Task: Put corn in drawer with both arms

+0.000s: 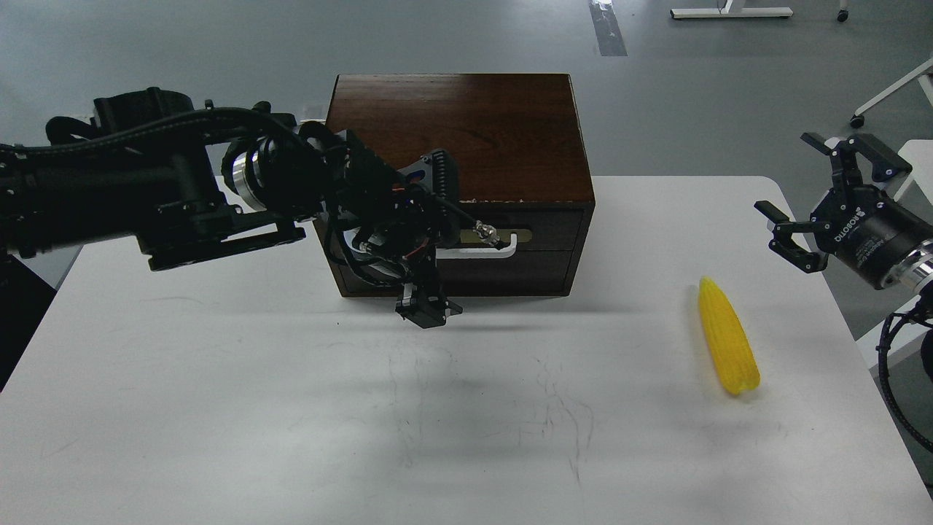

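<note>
corn (728, 345) sits on the white bench (291, 408), near our right side. our right end effector (820, 200) hovers just beyond it, fingers spread, holding nothing. farther back, our left end effector (426, 248) is at the shut drawer (539, 233); can't tell its grip.

Head cam looks fwd/down over table (219, 408).

Left claw (423, 240) and wrist crowd drawer (510, 248) front, covering left half of handle (503, 240); access there blocked. Box (466, 138) stands at tabletop (291, 408) rear centre. Wide bare tabletop before box, passable. Corn (727, 335) lies alone at right, well apart from box, open room all round. Right claw (816, 211) hovers near, above right edge, fingers spread
</note>
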Controlling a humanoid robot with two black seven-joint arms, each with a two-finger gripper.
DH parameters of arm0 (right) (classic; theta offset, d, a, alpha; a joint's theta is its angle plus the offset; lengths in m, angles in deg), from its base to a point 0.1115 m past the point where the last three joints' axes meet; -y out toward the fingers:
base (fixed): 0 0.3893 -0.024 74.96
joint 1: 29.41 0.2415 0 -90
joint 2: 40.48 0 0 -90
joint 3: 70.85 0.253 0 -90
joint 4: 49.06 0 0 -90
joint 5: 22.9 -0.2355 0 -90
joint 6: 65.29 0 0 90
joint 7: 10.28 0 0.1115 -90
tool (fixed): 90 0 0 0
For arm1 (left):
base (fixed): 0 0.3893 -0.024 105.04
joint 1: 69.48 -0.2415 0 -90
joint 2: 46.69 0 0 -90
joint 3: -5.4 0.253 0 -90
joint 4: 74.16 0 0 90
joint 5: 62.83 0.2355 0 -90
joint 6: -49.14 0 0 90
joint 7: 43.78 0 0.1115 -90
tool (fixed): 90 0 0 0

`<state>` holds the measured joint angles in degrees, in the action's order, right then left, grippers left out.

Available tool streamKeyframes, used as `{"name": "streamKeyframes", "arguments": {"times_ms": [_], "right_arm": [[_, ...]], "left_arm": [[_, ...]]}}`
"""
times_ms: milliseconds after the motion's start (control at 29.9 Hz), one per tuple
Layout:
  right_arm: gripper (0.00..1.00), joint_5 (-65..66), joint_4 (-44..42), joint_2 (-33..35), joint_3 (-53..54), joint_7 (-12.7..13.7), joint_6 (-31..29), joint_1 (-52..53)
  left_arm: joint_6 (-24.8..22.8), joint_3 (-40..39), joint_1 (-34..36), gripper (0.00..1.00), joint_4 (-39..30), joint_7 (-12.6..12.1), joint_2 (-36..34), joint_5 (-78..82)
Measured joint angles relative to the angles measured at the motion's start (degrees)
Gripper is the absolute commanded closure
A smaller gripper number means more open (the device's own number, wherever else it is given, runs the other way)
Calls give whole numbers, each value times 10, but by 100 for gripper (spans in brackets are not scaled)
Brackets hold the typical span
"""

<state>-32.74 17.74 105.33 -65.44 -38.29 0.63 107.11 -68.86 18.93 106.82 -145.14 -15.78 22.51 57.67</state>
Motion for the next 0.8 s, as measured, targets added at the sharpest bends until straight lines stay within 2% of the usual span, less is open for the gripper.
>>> {"name": "streamKeyframes", "arguments": {"times_ms": [801], "right_arm": [[0,0,0,0,0,0,0,0]], "left_arm": [[0,2,-3,2,5,0,8,0]]}}
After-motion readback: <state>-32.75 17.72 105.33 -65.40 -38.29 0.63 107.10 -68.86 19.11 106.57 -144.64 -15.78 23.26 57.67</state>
